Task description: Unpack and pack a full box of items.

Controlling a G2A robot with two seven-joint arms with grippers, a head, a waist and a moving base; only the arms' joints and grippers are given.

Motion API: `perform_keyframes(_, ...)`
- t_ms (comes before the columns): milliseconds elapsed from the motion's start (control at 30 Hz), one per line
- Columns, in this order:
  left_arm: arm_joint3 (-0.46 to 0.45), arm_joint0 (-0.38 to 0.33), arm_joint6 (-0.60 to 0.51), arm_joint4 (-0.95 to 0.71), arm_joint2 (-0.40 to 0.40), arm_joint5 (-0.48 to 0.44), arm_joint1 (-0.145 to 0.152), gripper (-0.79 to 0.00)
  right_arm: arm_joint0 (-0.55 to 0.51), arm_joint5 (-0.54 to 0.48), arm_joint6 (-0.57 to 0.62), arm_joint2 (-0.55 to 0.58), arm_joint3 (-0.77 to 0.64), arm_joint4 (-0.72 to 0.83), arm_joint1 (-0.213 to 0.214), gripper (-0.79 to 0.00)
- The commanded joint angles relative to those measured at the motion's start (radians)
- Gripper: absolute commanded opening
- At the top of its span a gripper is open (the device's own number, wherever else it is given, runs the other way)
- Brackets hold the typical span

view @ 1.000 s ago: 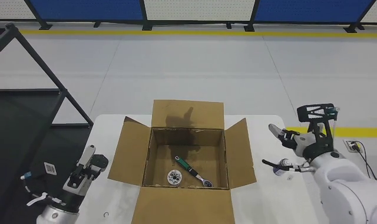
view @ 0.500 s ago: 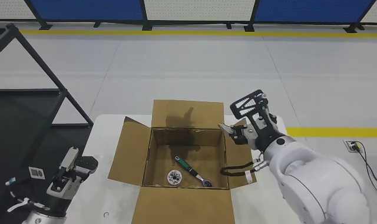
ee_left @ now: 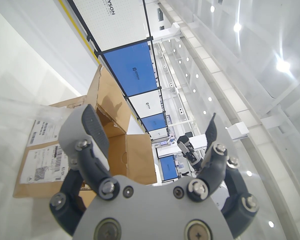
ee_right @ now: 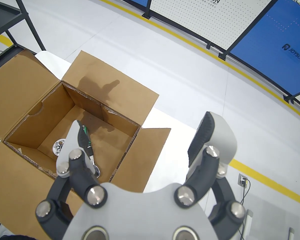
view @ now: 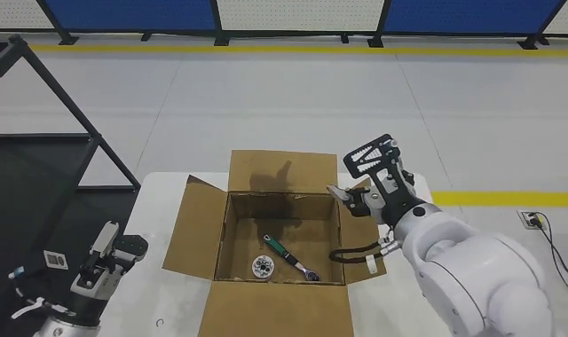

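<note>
The right end effector (view: 355, 174), spread wide, has swung in above the box (view: 282, 171), likely going for the wrench (view: 289, 256) inside.

White counter (view: 169, 297), one cardboard box (view: 282, 170)
The box stood open at the counter's middle, its four flaps folded outward.
</note>
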Motion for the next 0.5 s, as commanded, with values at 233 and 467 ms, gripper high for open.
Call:
perform_keyframes(233,-0.002,-0.004,-0.024,0.03,-0.006,0.027,0.008,0.0,0.146,-0.01,0.049,-0.149,0.158,0.14,-0.037,0.0)
perform_keyframes(467,0.008,0.029,-0.012,-0.037,-0.057,0.011,0.009,0.0,0.297,0.016,0.147,-0.295,0.346,0.263,-0.084,0.0)
